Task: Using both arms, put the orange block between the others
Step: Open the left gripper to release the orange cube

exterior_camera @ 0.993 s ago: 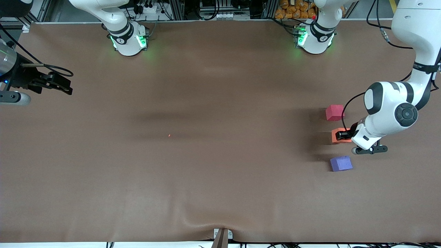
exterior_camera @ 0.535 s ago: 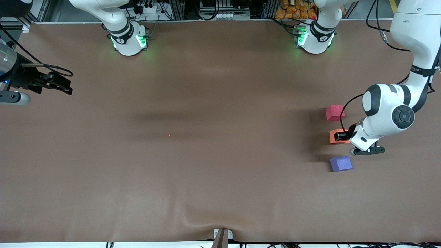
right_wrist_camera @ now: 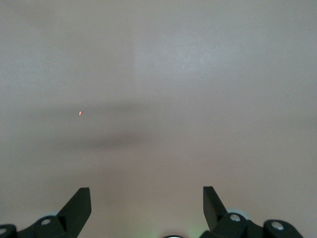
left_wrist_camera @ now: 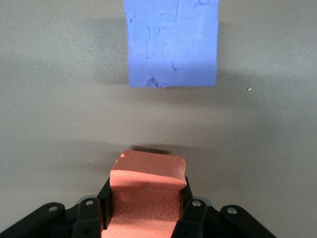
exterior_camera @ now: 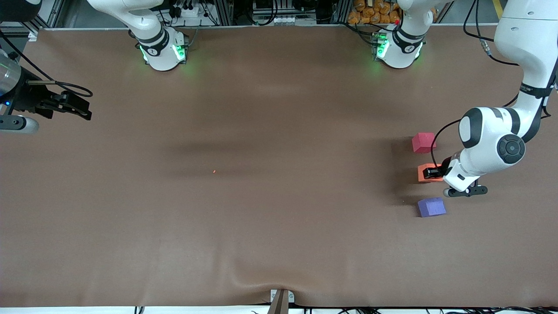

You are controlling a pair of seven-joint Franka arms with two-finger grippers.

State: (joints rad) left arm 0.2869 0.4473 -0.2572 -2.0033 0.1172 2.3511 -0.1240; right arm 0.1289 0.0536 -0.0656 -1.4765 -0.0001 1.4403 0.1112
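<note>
The left gripper (exterior_camera: pixel 432 173) is clamped on the orange block (exterior_camera: pixel 425 173), its two black fingers (left_wrist_camera: pixel 190 210) pressing the block's sides hard enough that the foam bulges between them. In the left wrist view the block (left_wrist_camera: pixel 147 196) fills the gap between the fingers, and a thin shadow shows on the table under its leading edge. Whether the block rests on the brown table (exterior_camera: pixel 270 196) or sits just above it cannot be told.

From this gripper outward, the purple-blue block (exterior_camera: pixel 431 206) lies near it on the table, nearer to the front camera, apart from the orange block with bare table between them; it also shows in the left wrist view (left_wrist_camera: pixel 171 42). The red-pink block (exterior_camera: pixel 423 142) lies near the gripper too, farther from the front camera. The orange block is between these two, roughly in line with them, touching neither.

The right gripper (exterior_camera: pixel 78 109) waits over the right arm's end of the table, well apart from the blocks, its fingers (right_wrist_camera: pixel 79 206) spread wide with nothing between them. A tiny orange speck (exterior_camera: pixel 214 171) lies on the table near the middle.
</note>
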